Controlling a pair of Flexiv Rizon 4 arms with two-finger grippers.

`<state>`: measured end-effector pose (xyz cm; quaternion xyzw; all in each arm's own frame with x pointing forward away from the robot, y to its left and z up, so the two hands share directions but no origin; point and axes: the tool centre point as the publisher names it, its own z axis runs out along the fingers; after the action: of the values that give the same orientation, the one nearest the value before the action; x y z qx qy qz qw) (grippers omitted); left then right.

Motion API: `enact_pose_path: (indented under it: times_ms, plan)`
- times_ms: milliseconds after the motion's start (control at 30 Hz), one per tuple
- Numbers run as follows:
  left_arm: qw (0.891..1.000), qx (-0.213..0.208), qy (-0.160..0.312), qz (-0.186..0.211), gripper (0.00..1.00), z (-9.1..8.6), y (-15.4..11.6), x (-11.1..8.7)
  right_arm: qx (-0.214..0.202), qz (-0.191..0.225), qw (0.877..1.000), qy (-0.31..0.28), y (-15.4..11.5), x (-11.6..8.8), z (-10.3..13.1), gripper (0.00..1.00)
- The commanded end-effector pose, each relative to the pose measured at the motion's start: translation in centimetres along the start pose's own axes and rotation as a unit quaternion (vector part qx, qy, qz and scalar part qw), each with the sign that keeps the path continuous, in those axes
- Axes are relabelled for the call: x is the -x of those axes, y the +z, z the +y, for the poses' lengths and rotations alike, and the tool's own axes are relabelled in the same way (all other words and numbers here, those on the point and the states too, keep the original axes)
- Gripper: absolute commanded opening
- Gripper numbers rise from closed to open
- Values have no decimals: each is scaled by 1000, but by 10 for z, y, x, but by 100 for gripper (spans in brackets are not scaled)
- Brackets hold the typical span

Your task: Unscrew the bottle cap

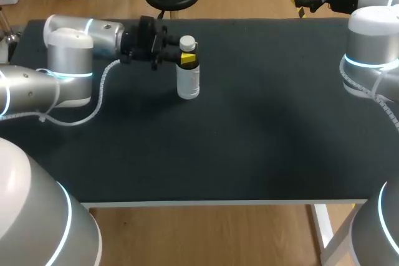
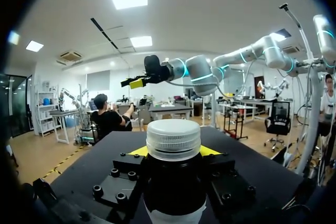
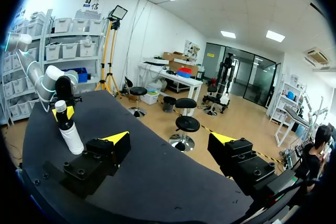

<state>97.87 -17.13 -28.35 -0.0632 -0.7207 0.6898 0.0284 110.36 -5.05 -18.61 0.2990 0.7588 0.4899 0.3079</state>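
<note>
On the matte black table, the left gripper clamps a white plastic bottle.
It is closed on the bottle's neck, near the table's far left; the right gripper hangs wide open and empty, well apart. A loose clamp could let the upright bottle spin with its ribbed white cap, or tip.

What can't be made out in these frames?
- Whether the cap has loosened: its seam is too small in head and right wrist views, and a still left wrist view can't show turning.
- Lower body of the bottle: left wrist view, cut off by the picture's bottom edge.
</note>
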Motion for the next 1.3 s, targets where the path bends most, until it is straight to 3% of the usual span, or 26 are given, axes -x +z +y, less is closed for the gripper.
enact_pose_path:
  times_ms: [33, 667, 800, 1067, 1300]
  plan:
    - [1000, -2, -1, -2, 0, 2, -2, 2, -1, 0, 1000, 0, 0, 0, 0, 100]
    - [1000, -2, -2, -3, 0, 3, -3, 4, -1, 0, 1000, 0, 0, 0, 0, 100]
    - [1000, -2, -2, -3, 0, 3, -3, 4, 35, 71, 997, -20, 5, 1, 5, 100]
    - [1000, -2, -2, -3, 0, 3, -3, 4, 46, 212, 975, -55, 15, -16, 4, 100]
    - [1000, -2, -2, -3, 0, 3, -3, 4, 45, 289, 954, -69, 18, -35, 1, 100]
